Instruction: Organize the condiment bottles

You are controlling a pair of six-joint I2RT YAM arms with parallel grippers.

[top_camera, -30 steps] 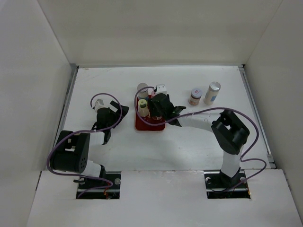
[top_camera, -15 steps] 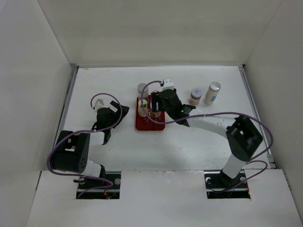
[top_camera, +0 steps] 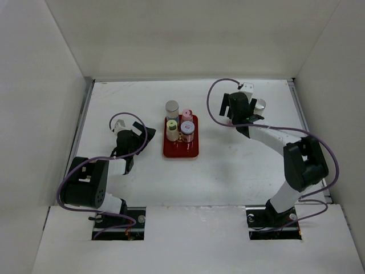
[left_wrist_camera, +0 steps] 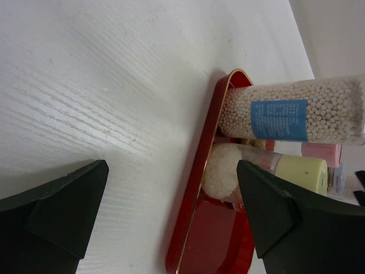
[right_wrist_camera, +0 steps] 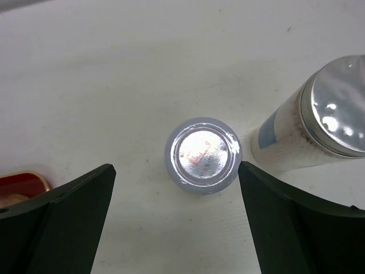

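Red tray (top_camera: 181, 149), mid-frame, holds four jars (top_camera: 187, 128); two others stand on the tabletop (top_camera: 228, 171) upper right: short jar (right_wrist_camera: 202, 155) and tall silver-lidded jar (right_wrist_camera: 328, 120), just beside each other. Looks like pick of short jar. Right gripper (top_camera: 236, 112) hovers above it, wide open, empty; next needs descent, then closing. Left gripper (left_wrist_camera: 172, 165) wide open, empty, near tray. Top view mostly hides short jar; right wrist view shows it centred in frame.

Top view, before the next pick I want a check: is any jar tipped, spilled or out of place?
Nothing tipped or spilled. Four jars stand upright on the red tray; the small jar and the tall jar stand off it, on the table at right.
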